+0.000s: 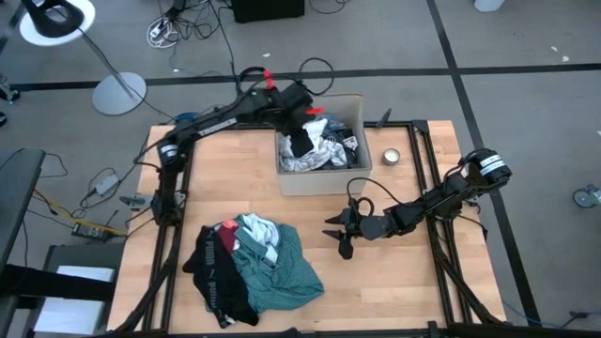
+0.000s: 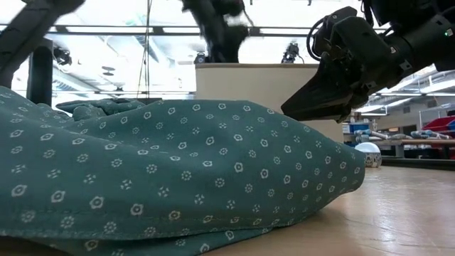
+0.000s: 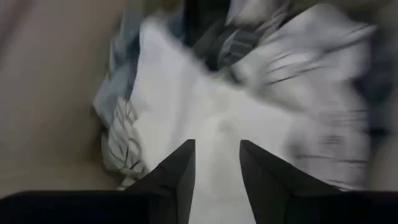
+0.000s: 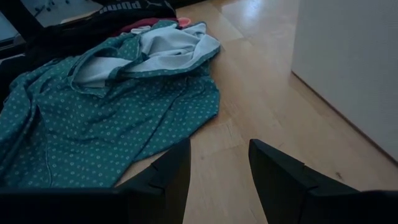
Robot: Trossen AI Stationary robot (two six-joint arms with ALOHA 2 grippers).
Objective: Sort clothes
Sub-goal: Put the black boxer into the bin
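Partway: teal shirt (image 1: pixel 277 272) and black piece (image 1: pixel 214 268) piled on tabletop (image 1: pixel 394 300); box (image 1: pixel 324 178) holds more — left gripper (image 1: pixel 302 120) open above it, empty; right gripper (image 1: pixel 342 235) open, idle.

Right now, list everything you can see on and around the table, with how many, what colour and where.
teal shirt: one, teal with small pale dots, front left of the table
black garment: one, black with white lettering, under the teal shirt's left edge
clothes in the box: several, white, black and striped pieces, heaped inside the cardboard box
cardboard box: one, tan, back middle of the table
metal tin: one, silver, right of the box
table: one, light wood
floor lamp base: one, white, floor beyond the table's left corner
left gripper: one, dark, open, over the box
right gripper: one, dark, open, low over bare wood beside the teal shirt
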